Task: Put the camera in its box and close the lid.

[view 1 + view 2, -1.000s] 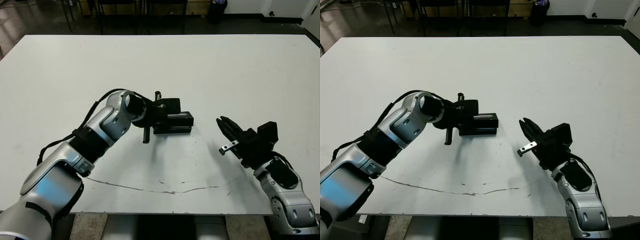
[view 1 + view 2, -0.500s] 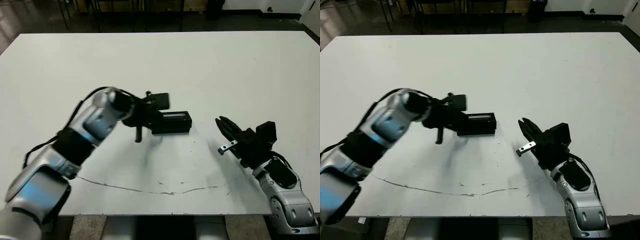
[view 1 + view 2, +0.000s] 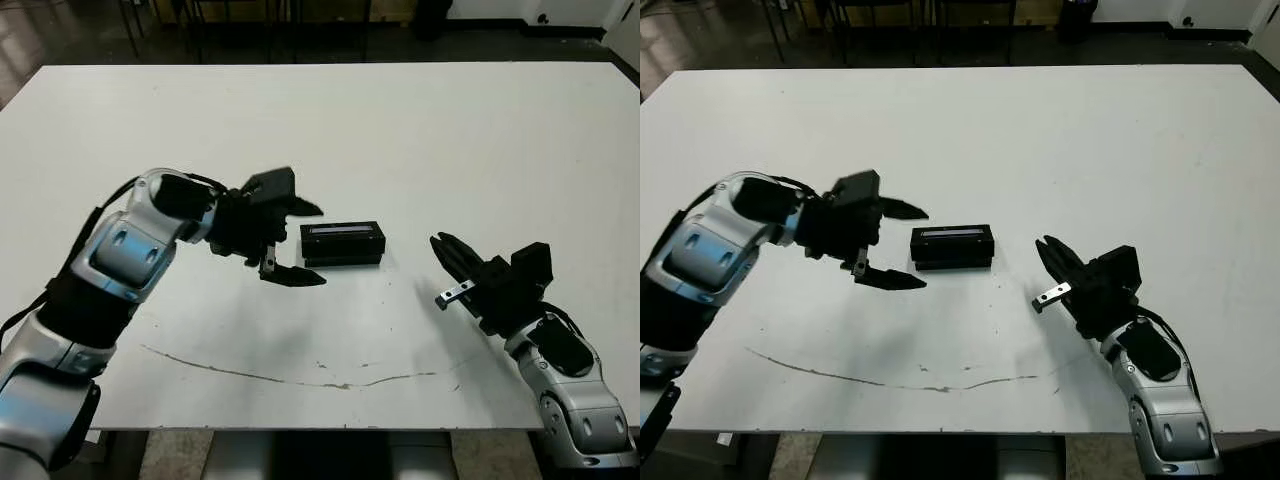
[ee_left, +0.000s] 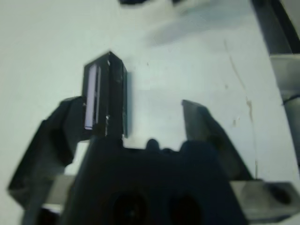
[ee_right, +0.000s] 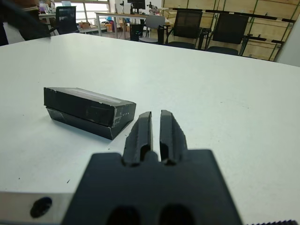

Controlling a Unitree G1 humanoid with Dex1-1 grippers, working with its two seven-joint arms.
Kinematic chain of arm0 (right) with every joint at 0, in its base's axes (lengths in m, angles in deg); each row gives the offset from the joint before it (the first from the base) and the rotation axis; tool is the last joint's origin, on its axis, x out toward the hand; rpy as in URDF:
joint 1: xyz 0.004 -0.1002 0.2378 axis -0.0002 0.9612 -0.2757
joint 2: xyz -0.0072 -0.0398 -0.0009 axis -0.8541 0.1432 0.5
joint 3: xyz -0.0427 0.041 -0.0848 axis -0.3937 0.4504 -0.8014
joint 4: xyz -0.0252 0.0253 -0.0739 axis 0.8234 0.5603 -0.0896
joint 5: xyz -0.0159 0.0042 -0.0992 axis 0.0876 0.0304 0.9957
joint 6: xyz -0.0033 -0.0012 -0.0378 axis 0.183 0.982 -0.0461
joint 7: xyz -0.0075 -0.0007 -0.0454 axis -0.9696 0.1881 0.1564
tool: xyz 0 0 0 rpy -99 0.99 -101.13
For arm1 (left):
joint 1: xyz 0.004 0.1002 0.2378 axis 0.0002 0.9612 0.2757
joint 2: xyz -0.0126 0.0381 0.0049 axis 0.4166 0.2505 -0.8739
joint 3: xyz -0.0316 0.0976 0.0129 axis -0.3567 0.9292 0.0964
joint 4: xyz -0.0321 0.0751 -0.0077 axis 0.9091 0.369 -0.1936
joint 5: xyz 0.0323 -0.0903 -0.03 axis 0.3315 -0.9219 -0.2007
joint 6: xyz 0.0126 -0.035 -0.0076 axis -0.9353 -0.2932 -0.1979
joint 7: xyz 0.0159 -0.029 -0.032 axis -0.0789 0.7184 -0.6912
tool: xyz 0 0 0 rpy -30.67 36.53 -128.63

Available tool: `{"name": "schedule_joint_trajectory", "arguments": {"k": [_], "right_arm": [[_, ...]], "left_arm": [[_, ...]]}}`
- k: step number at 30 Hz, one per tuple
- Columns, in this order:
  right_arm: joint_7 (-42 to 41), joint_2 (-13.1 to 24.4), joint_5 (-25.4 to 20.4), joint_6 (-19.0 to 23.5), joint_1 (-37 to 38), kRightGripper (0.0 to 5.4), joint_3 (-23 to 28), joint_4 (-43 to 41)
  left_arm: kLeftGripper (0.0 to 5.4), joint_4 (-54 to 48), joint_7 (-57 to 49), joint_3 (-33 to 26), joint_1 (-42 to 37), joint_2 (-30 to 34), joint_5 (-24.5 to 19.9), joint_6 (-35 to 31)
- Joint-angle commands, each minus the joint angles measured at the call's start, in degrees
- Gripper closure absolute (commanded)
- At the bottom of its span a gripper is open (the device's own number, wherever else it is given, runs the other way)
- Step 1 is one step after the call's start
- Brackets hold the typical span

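The box (image 3: 343,256) lies at the table's middle with the lid (image 3: 343,231) sitting on it, grey stripe up. The camera is hidden from view. My left gripper (image 3: 321,246) is open wide at the box's left end, one finger on the far side and one on the near side, touching neither. In the left wrist view the box (image 4: 105,93) shows between the spread fingers (image 4: 206,131), closer to one of them. My right gripper (image 3: 440,242) is shut and empty, a short way right of the box, pointing past it (image 5: 89,112).
A thin dark scratch (image 3: 300,375) runs across the white table (image 3: 450,140) near its front edge. Chairs and desks stand beyond the far edge (image 5: 187,28).
My left gripper has come off the box's left end, drawn back to the left and opened wide. The box stays in place with the lid on. The right arm is still.
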Motion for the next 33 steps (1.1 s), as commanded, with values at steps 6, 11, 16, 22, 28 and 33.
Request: {"name": "schedule_joint_trajectory", "arguments": {"k": [6, 11, 16, 22, 28, 33], "right_arm": [[-0.24, 0.91, 0.45, 1.13, -0.06, 5.4, 0.36, 0.36], [-0.91, 1.2, 0.15, 1.0, -0.26, 5.4, 0.52, 0.81], [-1.01, 1.55, 0.43, 1.26, -0.14, 5.4, 0.75, 0.45], [-0.89, 1.52, 0.28, 1.23, 0.48, 5.4, 0.85, 0.22], [-0.8, 1.43, 0.31, 1.36, 0.75, 5.4, 0.83, 0.52], [-1.5, 1.51, 0.13, 0.82, 0.69, 5.4, 0.74, 1.13]], "left_arm": [[0.02, 11.64, -8.86, -10.35, 2.68, -4.96, -7.53, -0.27], [0.02, 25.94, -6.74, -10.26, -0.91, -6.17, -6.93, 4.74], [0.02, 44.18, 2.34, -8.34, -7.59, -6.96, -4.94, 9.18], [0.02, 59.94, 12.4, -7.77, -13.02, -9.66, -2.36, 13.83], [0.02, 65.04, 18.02, -11.72, -14.54, -11.34, -3.8, 14.83], [0.02, 66.27, 19.53, -14.87, -14.36, -12.2, -4.27, 18.08]]}}
